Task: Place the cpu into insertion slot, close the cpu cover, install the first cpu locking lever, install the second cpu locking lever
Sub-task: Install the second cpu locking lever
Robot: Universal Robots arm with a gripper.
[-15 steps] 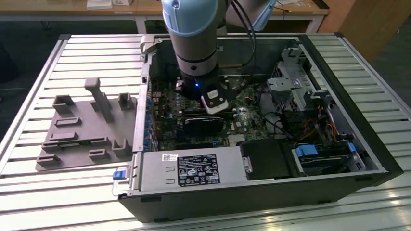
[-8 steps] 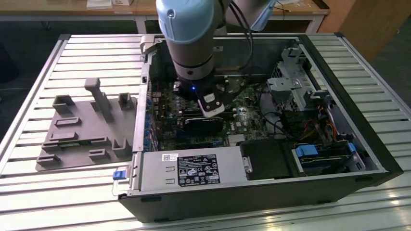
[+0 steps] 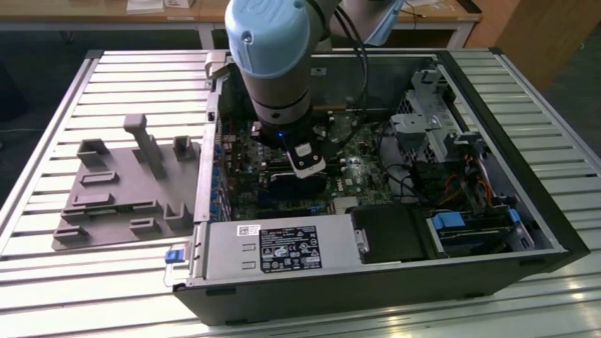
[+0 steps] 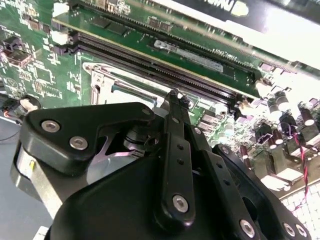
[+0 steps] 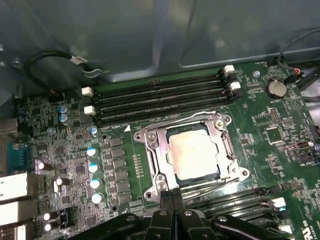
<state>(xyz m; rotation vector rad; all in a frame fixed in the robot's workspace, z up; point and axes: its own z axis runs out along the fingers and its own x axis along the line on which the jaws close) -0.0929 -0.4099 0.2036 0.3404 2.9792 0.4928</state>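
The cpu (image 5: 192, 152), a pale square chip, lies in the insertion slot (image 5: 228, 150) on the green board. The cpu cover (image 5: 156, 150), a silvery frame, lies flat over it, and the chip shows through its window. A thin wire lever (image 5: 175, 121) runs along one side of the socket, and another (image 5: 210, 186) along the side nearest my fingers. My gripper (image 5: 172, 194) is shut, its tips together just at the socket's edge by that lever. From the exterior view it (image 3: 305, 167) reaches down into the open case. In the second wrist view the fingers (image 4: 175, 107) stand before the cover (image 4: 107, 82).
Long black memory slots (image 5: 160, 97) run beside the socket, with a row of blue-topped capacitors (image 5: 92, 167) and a coin battery (image 5: 275, 88) nearby. A black cable (image 5: 50, 60) loops by the case wall. A grey fixture plate (image 3: 112, 197) lies outside the case; the power supply (image 3: 281, 250) sits in front.
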